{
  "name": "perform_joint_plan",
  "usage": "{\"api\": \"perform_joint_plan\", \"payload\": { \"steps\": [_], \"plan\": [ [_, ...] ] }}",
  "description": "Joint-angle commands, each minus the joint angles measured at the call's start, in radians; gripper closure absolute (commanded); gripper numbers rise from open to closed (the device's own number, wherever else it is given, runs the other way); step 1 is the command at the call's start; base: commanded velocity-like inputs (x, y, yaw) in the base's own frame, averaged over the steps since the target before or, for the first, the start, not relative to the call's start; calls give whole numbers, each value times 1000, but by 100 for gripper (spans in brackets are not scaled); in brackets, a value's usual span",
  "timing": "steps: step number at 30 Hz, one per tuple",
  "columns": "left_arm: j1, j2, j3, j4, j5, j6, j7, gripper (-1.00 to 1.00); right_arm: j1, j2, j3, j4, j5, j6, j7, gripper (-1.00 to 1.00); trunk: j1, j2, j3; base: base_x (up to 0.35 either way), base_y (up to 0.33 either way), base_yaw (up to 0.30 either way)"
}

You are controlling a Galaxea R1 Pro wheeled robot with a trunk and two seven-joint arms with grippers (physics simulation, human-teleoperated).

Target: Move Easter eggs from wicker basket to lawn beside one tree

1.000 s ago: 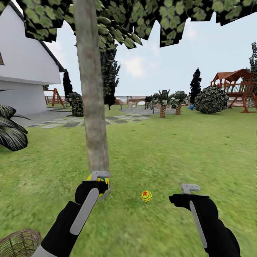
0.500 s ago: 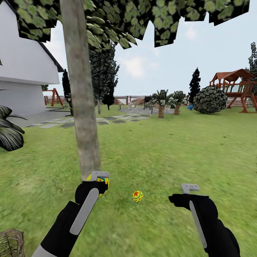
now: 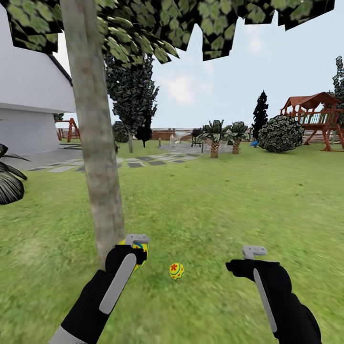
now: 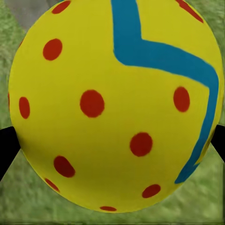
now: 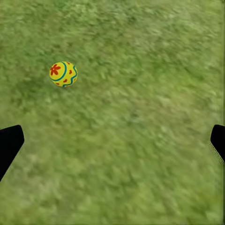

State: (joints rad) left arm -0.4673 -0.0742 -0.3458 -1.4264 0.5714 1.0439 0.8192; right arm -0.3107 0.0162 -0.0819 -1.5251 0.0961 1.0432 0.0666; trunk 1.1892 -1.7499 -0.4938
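One Easter egg (image 3: 176, 271) lies on the lawn (image 3: 229, 210) near the tree (image 3: 95, 157); the left gripper (image 3: 135, 244) is clamped on a second egg (image 4: 112, 103) beside the trunk's foot; placing seems in hand, needing a lowering and release; the right gripper (image 3: 253, 252) hangs with fingers apart over open grass, room all round.

Left gripper (image 3: 135, 246) seemingly clamped, right gripper (image 3: 253, 252) spread.

Open lawn (image 3: 248, 205) is seen ahead and to the right. The tree (image 3: 98, 157) trunk stands close before the left gripper (image 3: 136, 246). One egg (image 3: 176, 271) lies between the arms.
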Motion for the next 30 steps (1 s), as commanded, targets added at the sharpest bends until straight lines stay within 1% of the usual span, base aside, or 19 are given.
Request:
{"api": "perform_joint_plan", "payload": {
  "steps": [1, 4, 7, 10, 15, 19, 23, 30],
  "plan": [
    [-1, -5, -1, 22, 9, 3, 9, 100, -1, 1, -1, -1, 10, 4, 7, -100, 0, -1, -1, 267, -197, 0],
    [-18, -16, -1, 85, 11, 3, 6, 100, -1, 1, -1, -2, 10, 4, 7, -100, 0, -1, -1, 267, -197, 0],
    [-53, -23, -1, 184, 15, 3, 2, 100, 0, 1, -2, -4, 11, 4, 7, -100, 0, -1, -1, 267, -197, 34],
    [-75, -26, -1, 263, 18, 0, 0, 100, -1, 2, -2, -5, 10, 4, 6, -100, 0, -1, -1, 267, -199, 201],
    [-122, -33, -1, 362, 19, -18, -1, 100, -1, 1, -1, -6, 10, 4, 6, -100, 0, -1, -1, 267, -202, 271],
    [-131, -35, 0, 391, 19, -23, -3, 100, -1, 1, -1, -5, 9, 4, 6, -100, 0, -1, -5, 267, -203, 186],
    [-132, -40, 0, 396, 19, -24, -2, 100, -1, 1, -1, -4, 8, 4, 6, -100, 0, -1, -11, 241, -230, 104],
    [-132, -47, 0, 397, 19, -31, -2, 100, -1, 1, -1, -3, 9, 4, 6, -100, 0, -1, -22, 155, -287, 80]
  ]
}}
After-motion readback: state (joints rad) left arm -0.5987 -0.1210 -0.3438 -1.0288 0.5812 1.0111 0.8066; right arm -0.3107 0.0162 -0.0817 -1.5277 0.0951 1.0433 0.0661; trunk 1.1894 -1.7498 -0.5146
